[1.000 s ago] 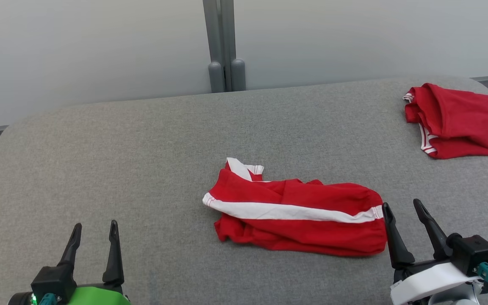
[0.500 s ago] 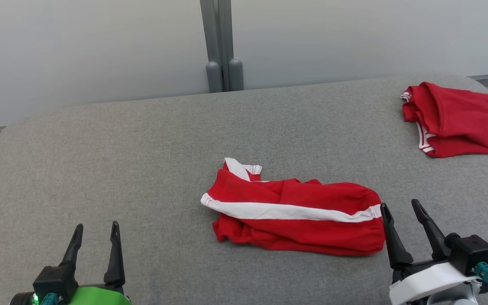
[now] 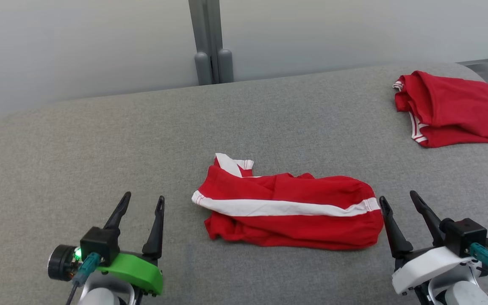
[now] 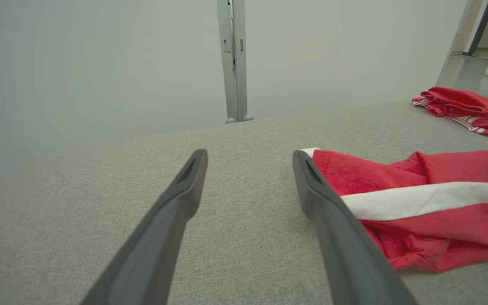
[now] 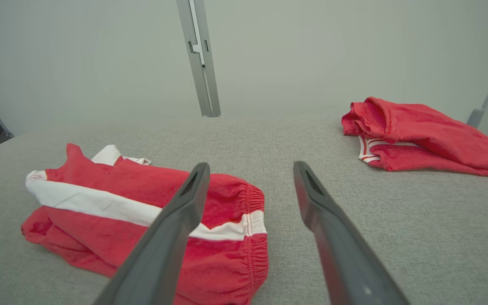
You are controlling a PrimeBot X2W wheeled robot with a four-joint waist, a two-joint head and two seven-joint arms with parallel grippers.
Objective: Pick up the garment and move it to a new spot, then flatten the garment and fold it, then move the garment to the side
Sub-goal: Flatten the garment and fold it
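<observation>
The red garment with a white stripe [image 3: 286, 212] lay bunched near the middle of the grey fabric-covered table [image 3: 79, 144]. Its elastic waistband end pointed toward the right gripper [image 3: 397, 195], which sat just beside it with fingers spread wide and empty. The left gripper [image 3: 144, 196] stood near the opposite end, bare table between them, jaws likewise apart and holding nothing. A second, folded red garment [image 3: 451, 110] rested at the table's far right corner, well apart. A grey upright post [image 3: 208, 38] rose behind the table.

Lab-like room; pale partition panels [image 3: 333, 34]; grey padded table [image 3: 79, 140]
</observation>
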